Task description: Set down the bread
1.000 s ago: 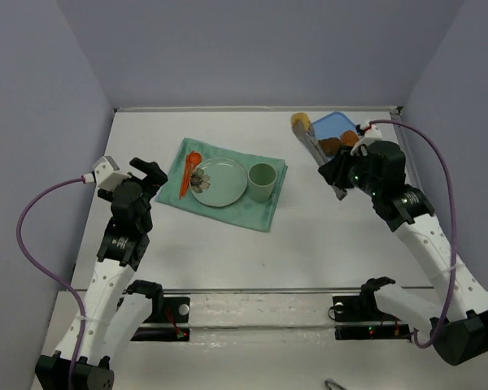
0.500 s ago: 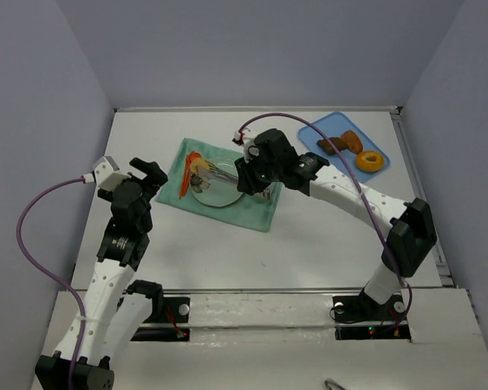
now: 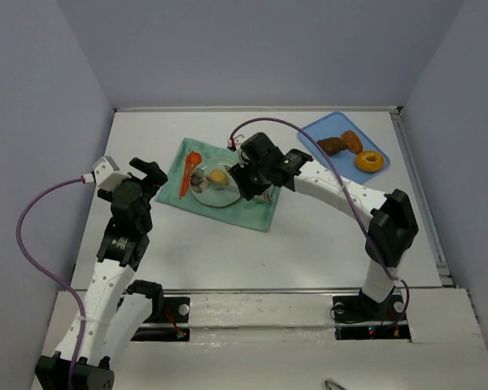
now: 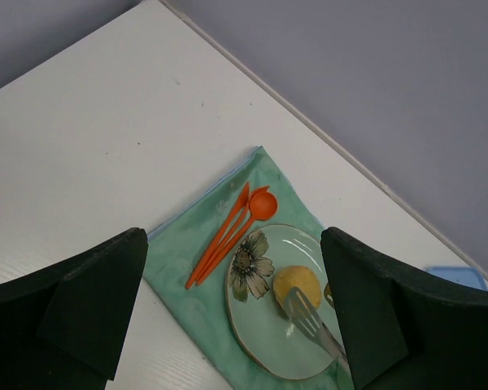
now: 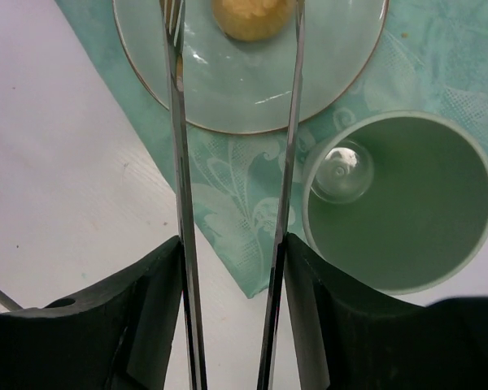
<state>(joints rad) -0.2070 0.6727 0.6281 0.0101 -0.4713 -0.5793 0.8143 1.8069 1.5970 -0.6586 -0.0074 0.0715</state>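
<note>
Tongs [image 5: 179, 162] of metal, pinched in the right end effector [image 5: 232, 268], are flanking the likely soft, light small round golden-yellow bun [image 5: 250, 18] at its sides.

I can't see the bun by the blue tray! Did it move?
Yes. The bread moved left, away from the blue tray, and now sits on the green plate.

Left arm [image 3: 118, 236] folded near the tabletop's left edge; left gripper [image 4: 232, 284] spread wide, nothing held. Right arm [image 3: 342, 191] extended to mid-tabletop; right gripper [image 5: 232, 268] clasping the tongs [image 5: 179, 162].
</note>
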